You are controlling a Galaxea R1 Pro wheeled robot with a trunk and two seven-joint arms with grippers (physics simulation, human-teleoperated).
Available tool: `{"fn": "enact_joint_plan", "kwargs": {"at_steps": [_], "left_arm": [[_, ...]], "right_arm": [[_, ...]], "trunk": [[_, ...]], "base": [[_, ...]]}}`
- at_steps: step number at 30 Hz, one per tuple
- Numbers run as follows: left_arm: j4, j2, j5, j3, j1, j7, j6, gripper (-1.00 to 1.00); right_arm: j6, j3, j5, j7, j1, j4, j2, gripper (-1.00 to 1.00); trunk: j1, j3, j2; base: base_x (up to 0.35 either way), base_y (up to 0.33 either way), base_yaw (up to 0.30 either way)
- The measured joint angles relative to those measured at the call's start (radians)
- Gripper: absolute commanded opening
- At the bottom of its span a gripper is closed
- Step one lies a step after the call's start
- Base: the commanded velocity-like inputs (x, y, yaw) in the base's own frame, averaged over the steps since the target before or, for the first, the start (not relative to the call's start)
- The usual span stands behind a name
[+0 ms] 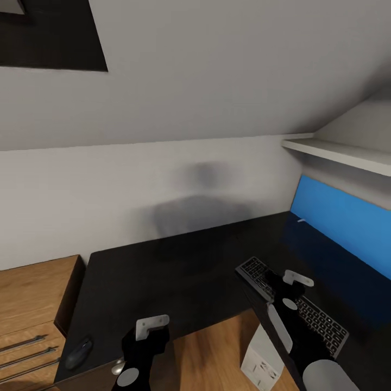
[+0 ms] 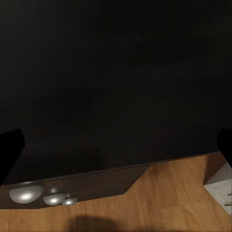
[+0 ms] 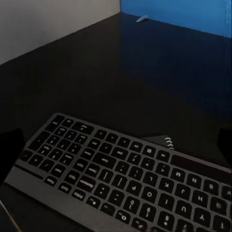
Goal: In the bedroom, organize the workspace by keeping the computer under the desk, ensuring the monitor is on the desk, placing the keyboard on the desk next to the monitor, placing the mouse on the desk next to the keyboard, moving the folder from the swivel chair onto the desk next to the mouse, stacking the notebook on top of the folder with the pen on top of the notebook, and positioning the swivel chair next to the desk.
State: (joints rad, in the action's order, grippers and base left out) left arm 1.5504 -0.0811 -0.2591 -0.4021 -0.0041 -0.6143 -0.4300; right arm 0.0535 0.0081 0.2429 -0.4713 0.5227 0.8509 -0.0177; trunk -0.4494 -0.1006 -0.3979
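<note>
Both grippers (image 1: 153, 324) (image 1: 296, 278) spread open, empty; right over keyboard (image 1: 296, 304), mouse (image 1: 80, 351) at desk (image 1: 163, 277) corner.

a keyboard (image 1: 296, 302) lay on the black desk (image 1: 174, 277) under the right arm; a mouse (image 1: 79, 352) sat at the desk's left corner.

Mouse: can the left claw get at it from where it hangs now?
Probably yes. The mouse lies alone at the desk edge, just outboard of the left claw, with nothing visible between them.
</note>
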Motion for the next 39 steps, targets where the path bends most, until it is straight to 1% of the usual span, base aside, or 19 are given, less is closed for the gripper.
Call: {"fn": "enact_joint_plan", "kwargs": {"at_steps": [3, 4, 7, 8, 10, 11, 16, 17, 18, 19, 22, 23, 26, 30, 31, 32, 35, 38, 39], "left_arm": [[0.000, 0.000, 0.000, 0.000, 0.000, 0.000, 0.000, 1.00], [0.000, 0.000, 0.000, -0.001, 0.000, 0.000, 0.000, 1.00], [0.001, 0.000, 0.001, -0.003, 0.000, -0.001, 0.000, 1.00], [0.001, 0.000, 0.002, -0.005, 0.000, -0.001, 0.001, 1.00], [0.002, 0.000, 0.002, -0.006, 0.000, -0.002, 0.001, 1.00], [0.003, 0.000, 0.002, -0.007, 0.000, -0.003, 0.001, 1.00], [0.006, 0.000, 0.002, -0.011, 0.000, -0.011, 0.003, 1.00], [0.007, 0.000, 0.002, -0.023, 0.000, -0.017, 0.004, 1.00], [0.008, 0.000, 0.002, -0.032, 0.000, -0.022, 0.004, 1.00], [0.009, 0.001, 0.002, -0.072, 0.000, -0.059, 0.005, 1.00], [0.009, 0.002, 0.001, -0.108, 0.000, -0.121, 0.006, 1.00], [0.009, 0.009, 0.000, -0.143, 0.001, -0.167, 0.007, 1.00], [0.010, 0.015, -0.001, -0.163, 0.001, -0.189, 0.007, 1.00], [0.010, 0.019, -0.002, -0.171, 0.001, -0.198, 0.007, 1.00], [0.009, 0.020, -0.003, -0.174, 0.000, -0.200, 0.006, 1.00], [0.009, 0.020, -0.003, -0.175, 0.000, -0.201, 0.005, 1.00], [0.008, 0.020, -0.004, -0.176, 0.000, -0.202, 0.005, 1.00], [0.007, 0.020, -0.005, -0.177, 0.000, -0.202, 0.005, 1.00], [0.007, 0.020, -0.005, -0.178, 0.001, -0.202, 0.005, 1.00]], "right_arm": [[0.000, -0.001, 0.001, 0.005, 0.001, -0.031, -0.017, 1.00], [0.001, -0.004, 0.002, 0.034, 0.011, -0.062, -0.032, 1.00], [0.001, -0.011, 0.005, 0.066, 0.025, -0.087, -0.046, 1.00], [0.001, -0.019, 0.011, 0.085, 0.035, -0.112, -0.057, 1.00], [0.001, -0.028, 0.017, 0.103, 0.051, -0.149, -0.068, 1.00], [0.002, -0.034, 0.022, 0.117, 0.075, -0.198, -0.079, 1.00], [0.022, -0.043, 0.035, 0.152, 0.160, -0.351, -0.105, 1.00], [0.042, -0.045, 0.040, 0.166, 0.192, -0.408, -0.114, 1.00], [0.054, -0.046, 0.042, 0.172, 0.206, -0.435, -0.118, 1.00], [0.086, -0.047, 0.045, 0.187, 0.242, -0.505, -0.125, 1.00], [0.102, -0.046, 0.049, 0.193, 0.259, -0.538, -0.130, 1.00], [0.107, -0.046, 0.051, 0.195, 0.265, -0.550, -0.131, 1.00], [0.109, -0.048, 0.053, 0.195, 0.268, -0.554, -0.131, 1.00], [0.109, -0.062, 0.068, 0.195, 0.269, -0.556, -0.131, 1.00], [0.109, -0.080, 0.104, 0.194, 0.269, -0.557, -0.131, 1.00], [0.108, -0.090, 0.138, 0.193, 0.269, -0.557, -0.131, 1.00], [0.107, -0.100, 0.183, 0.192, 0.269, -0.557, -0.132, 1.00], [0.097, -0.104, 0.199, 0.192, 0.270, -0.558, -0.132, 1.00], [0.081, -0.105, 0.205, 0.192, 0.270, -0.557, -0.132, 1.00]], "trunk": [[0.000, 0.000, 0.000], [0.000, 0.000, 0.000], [0.000, 0.000, 0.000], [0.000, 0.000, 0.000], [0.000, 0.000, 0.000], [0.000, 0.000, 0.000], [0.000, 0.000, 0.000], [0.000, 0.000, 0.000], [0.000, 0.000, 0.000], [0.000, 0.000, 0.000], [0.000, 0.000, 0.000], [0.001, 0.000, 0.000], [0.001, 0.000, 0.000], [0.001, 0.000, 0.000], [0.000, 0.000, 0.000], [0.000, 0.000, 0.000], [0.000, 0.000, 0.000], [0.000, 0.000, 0.000], [0.000, 0.000, 0.000]], "base": [[0.001, -0.001, 0.000], [0.000, 0.000, 0.000], [0.000, 0.000, 0.000], [0.000, 0.000, 0.000], [0.000, 0.000, 0.000], [0.000, 0.000, 0.000], [0.000, 0.000, 0.000], [0.000, 0.000, 0.000], [0.006, 0.000, 0.000], [0.020, 0.000, 0.000], [0.154, 0.000, 0.000], [0.259, 0.000, 0.000], [0.285, 0.000, 0.000], [0.280, 0.000, 0.000], [0.235, 0.000, 0.000], [0.229, 0.000, 0.000], [0.179, 0.000, 0.000], [0.087, 0.000, 0.000], [0.046, 0.000, 0.000]]}}
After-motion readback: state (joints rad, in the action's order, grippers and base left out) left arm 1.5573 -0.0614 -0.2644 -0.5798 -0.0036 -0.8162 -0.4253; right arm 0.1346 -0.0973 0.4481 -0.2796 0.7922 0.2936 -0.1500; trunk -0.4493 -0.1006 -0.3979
